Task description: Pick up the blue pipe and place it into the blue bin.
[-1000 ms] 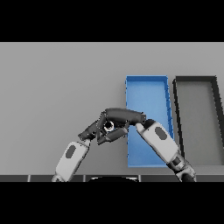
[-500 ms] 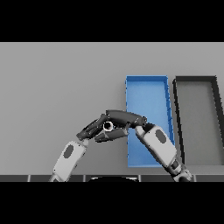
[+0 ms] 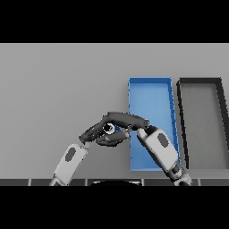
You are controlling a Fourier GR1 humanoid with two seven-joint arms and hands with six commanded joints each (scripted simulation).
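**Both hands meet just left of the blue bin**

We see a grey table (image 3: 58, 89) with two long bins lying side by side on its right half. The blue bin (image 3: 152, 96) is the nearer to the middle, and a dark grey bin (image 3: 200, 116) lies just to its right, the two close together but apart.

Our left hand (image 3: 96, 134) comes in from the lower left, its fingers curled, and our right hand (image 3: 127, 120) reaches in from the lower right, its forearm crossing over the near part of the blue bin. The right hand's fingers stretch leftward, lying over the top of the left hand, so that the two hands touch or overlap just beside the bin's left wall.

Between the hands we can make out a small pale ring with a bit of blue next to it; we take this for the end of the blue pipe (image 3: 115, 129), which is otherwise hidden. The right hand's fingers seem closed round it. Whether the left hand grips it too, we cannot tell. The pipe sits outside the blue bin, near its left edge.
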